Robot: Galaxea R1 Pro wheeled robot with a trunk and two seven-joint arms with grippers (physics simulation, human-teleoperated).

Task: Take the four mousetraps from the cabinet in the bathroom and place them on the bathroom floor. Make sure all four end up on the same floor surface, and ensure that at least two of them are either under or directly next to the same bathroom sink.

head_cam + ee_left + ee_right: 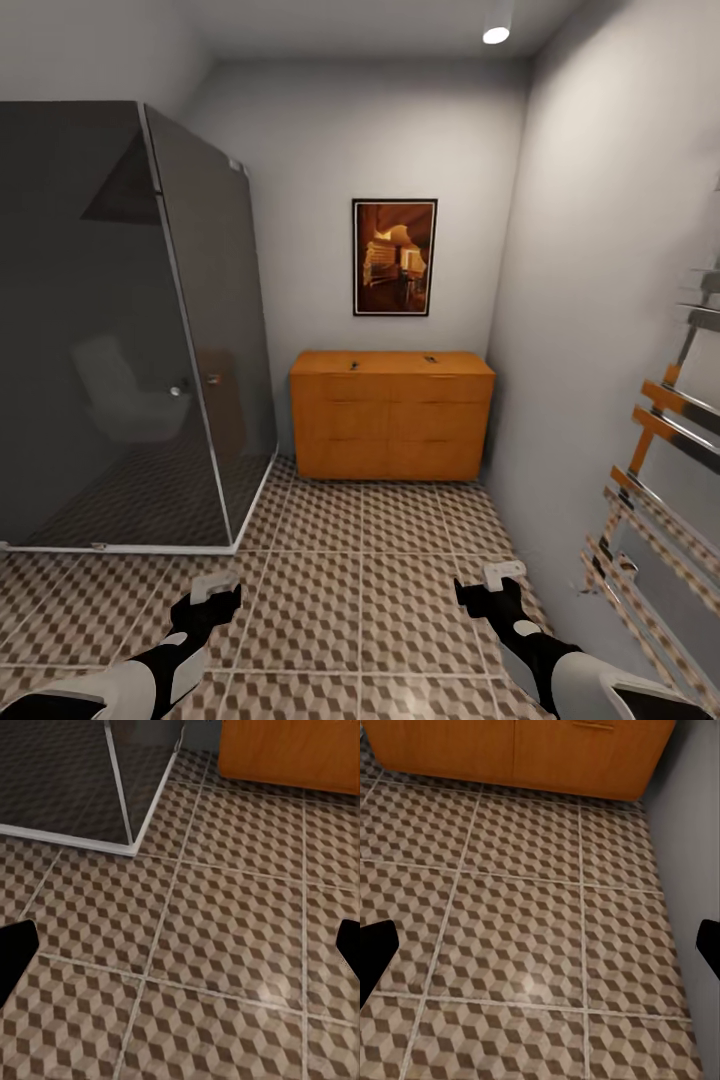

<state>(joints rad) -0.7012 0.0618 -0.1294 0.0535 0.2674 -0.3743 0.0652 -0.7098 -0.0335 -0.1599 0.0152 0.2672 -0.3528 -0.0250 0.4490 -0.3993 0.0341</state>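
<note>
Head view first: one orange-brown cabinet (391, 414) stands against the far wall, under one framed picture (394, 257). On its top lie two small dark-and-wood items, one toward the left (353, 366) and one toward the right (430, 359); they may be mousetraps, but from here they are too small to be sure, and I count only those two. One smoked-glass shower enclosure (120, 330) fills the left side of the room, and one chrome towel rail (660, 490) hangs on the right-hand wall. One ceiling light (496, 35) glows above.

Both arms reach forward low over the bathroom floor (360, 560), roughly level with each other and well apart, each still far from the cabinet. The left gripper (215, 590) points toward the shower's corner; the right gripper (500, 583) sits nearer the right wall. Neither touches anything.

Left wrist view: two dark fingertips (15, 949) sit at opposite edges with patterned tile between them, so the jaws stand wide apart and hold nothing; the shower's white base rail (75, 838) and the cabinet's lower front (292, 754) lie beyond.

Right wrist view: same again, fingertips (375, 949) spread wide over bare tile, with the cabinet's base (510, 754) ahead and the grey wall (690, 832) beside it.
</note>
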